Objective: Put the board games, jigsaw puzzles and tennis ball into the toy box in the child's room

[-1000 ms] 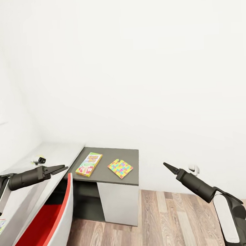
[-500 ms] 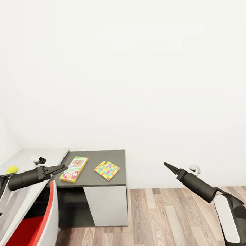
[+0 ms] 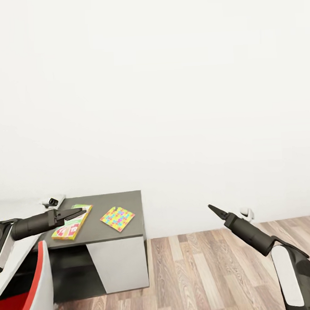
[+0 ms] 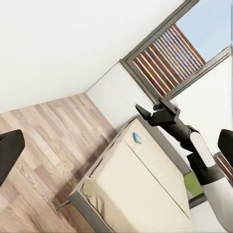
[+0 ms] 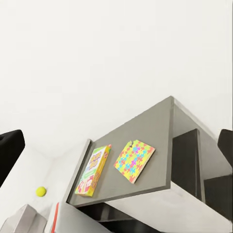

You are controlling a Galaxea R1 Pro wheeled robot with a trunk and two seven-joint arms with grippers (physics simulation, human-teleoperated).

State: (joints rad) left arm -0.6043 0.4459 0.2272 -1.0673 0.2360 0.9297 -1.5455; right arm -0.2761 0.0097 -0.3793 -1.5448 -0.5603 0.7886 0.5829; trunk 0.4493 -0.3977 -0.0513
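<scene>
Robot in transit, nothing picked yet: yellow-green rectangular board game box [image 3: 71, 221] and multicoloured flat jigsaw square [image 3: 117, 218] lie apart on the dark-grey cabinet top [image 3: 130, 202], left gripper [image 3: 76, 213] and right gripper [image 3: 214, 209] both open and empty, so next needs to keep turning right, towards the bed.

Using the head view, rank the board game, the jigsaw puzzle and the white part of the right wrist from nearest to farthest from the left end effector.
1. Board game, on the dark cabinet top, right by the left end effector.
2. Jigsaw puzzle, further right on the same top.
3. White part of the right wrist, over on the right arm.
</scene>
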